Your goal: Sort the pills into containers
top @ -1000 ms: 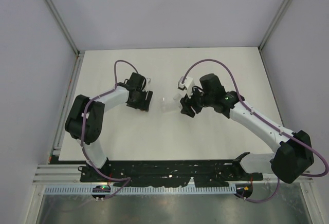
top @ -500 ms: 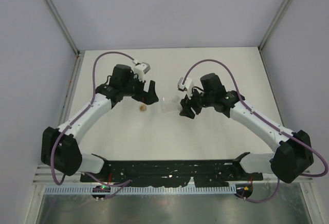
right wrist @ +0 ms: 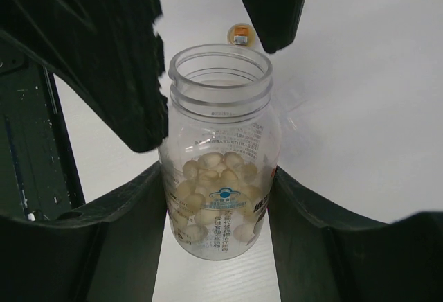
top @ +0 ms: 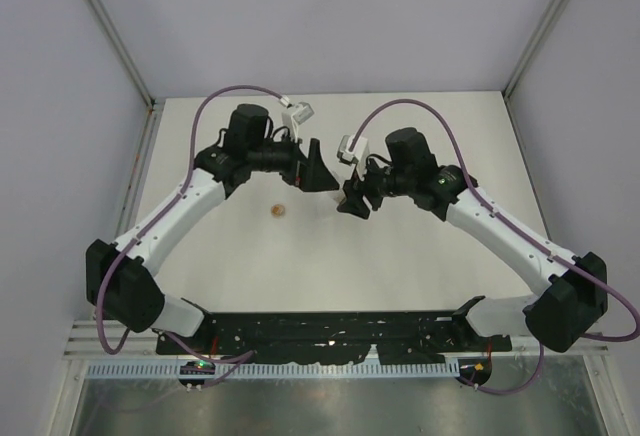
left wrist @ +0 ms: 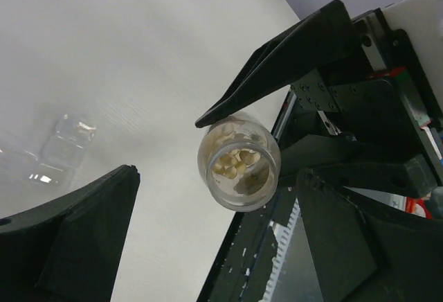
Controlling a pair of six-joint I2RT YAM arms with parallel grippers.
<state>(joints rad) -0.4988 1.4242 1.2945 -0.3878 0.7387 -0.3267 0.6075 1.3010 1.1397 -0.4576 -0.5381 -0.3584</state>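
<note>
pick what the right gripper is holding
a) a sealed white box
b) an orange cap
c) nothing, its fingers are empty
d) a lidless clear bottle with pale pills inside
d: in the right wrist view the right gripper has a finger on each side of the clear bottle, whose mouth is uncovered, and pale pills fill its lower part.

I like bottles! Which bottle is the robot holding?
The clear bottle with pale pills, in the right pincer; the little orange cap sits on the table.
</note>
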